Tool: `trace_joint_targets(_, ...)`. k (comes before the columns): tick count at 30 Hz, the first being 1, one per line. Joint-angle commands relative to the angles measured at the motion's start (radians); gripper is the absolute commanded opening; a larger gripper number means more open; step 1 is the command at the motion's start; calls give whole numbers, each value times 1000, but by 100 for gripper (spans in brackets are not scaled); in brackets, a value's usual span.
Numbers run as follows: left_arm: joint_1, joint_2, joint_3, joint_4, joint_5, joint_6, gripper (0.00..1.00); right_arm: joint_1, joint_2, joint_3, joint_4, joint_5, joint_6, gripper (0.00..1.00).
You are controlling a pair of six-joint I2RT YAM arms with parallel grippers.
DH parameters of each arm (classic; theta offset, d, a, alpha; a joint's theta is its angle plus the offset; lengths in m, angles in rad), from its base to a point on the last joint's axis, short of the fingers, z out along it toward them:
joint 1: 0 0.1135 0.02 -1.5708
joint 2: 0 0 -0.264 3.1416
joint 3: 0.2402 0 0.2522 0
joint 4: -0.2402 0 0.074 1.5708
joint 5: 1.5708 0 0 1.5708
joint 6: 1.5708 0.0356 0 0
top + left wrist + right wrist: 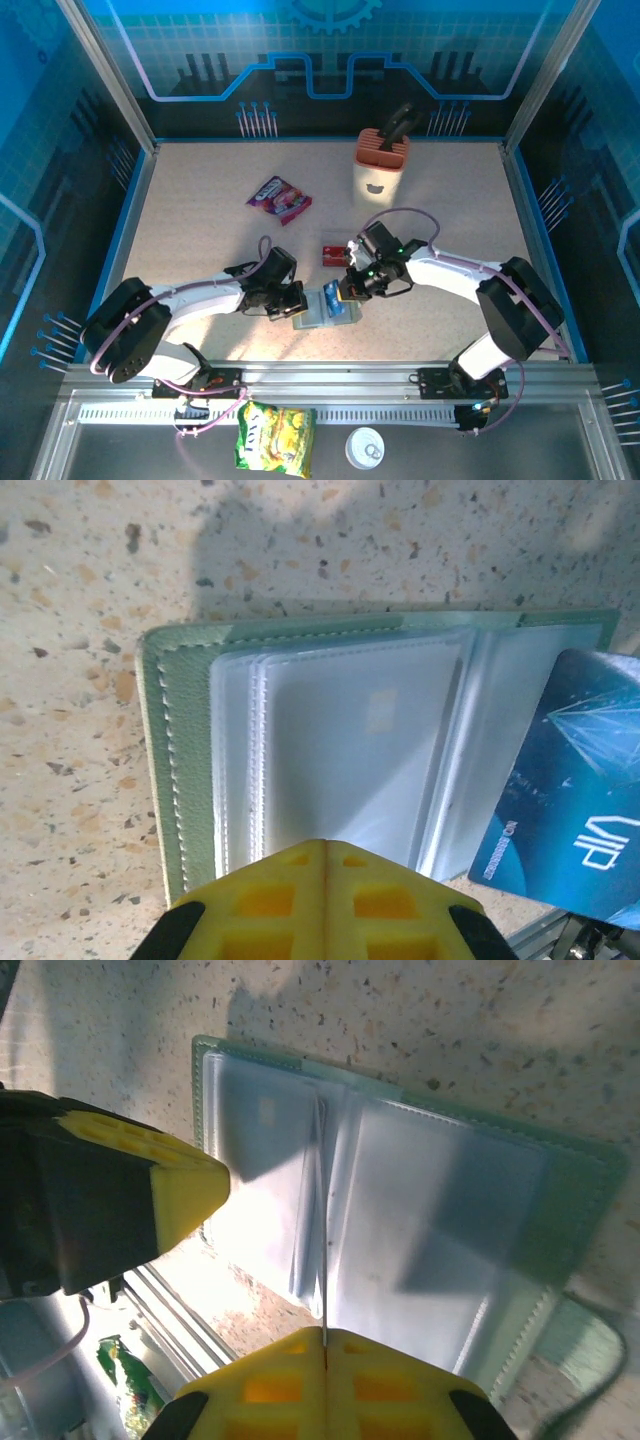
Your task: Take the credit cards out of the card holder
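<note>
Pinching a blue credit card [570, 810] in the right gripper [325, 1335], we seemingly pin the card holder's [314, 321] nine o'clock edge, left gripper [298, 305] closed.

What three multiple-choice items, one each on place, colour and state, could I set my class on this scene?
1. Where on the table does the card holder lie?
A. by the far edge
B. near the front edge, between the left gripper and the right gripper
C. in the far left corner

2. What colour is the card pinched in the right gripper?
A. red
B. blue
C. yellow

3. How is the card holder?
A. folded shut
B. standing on edge
C. lying open, pockets up

Answers:
1 B: the top view shows it between both grippers, close to the arms' bases.
2 B: the card is plainly blue in the left wrist view.
3 C: both wrist views show its clear pockets spread flat.
</note>
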Motion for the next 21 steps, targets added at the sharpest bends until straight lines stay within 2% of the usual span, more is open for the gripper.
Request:
trace_joint_targets(1, -5, -41, -5, -22, -13, 5, 0, -16, -21, 77, -144, 54, -120, 0)
trace_joint_targets(4, -5, -57, -3, -24, -20, 6, 0, -17, -12, 129, -240, 69, -255, 0)
trace_joint_targets(9, -5, -79, -13, -25, -32, -1, 1, -16, -8, 212, -388, 212, -498, 0)
trace_joint_targets(12, -5, -90, -19, -26, -38, -4, 2, -16, -1, 255, -455, 255, -659, 0)
trace_joint_targets(15, -4, -100, -22, -30, -45, -5, 5, -18, 17, 313, -519, 281, -826, 0)
trace_joint_targets(21, -5, -132, -27, -38, -60, -8, 10, -38, 80, 441, -579, 346, -1042, 0)
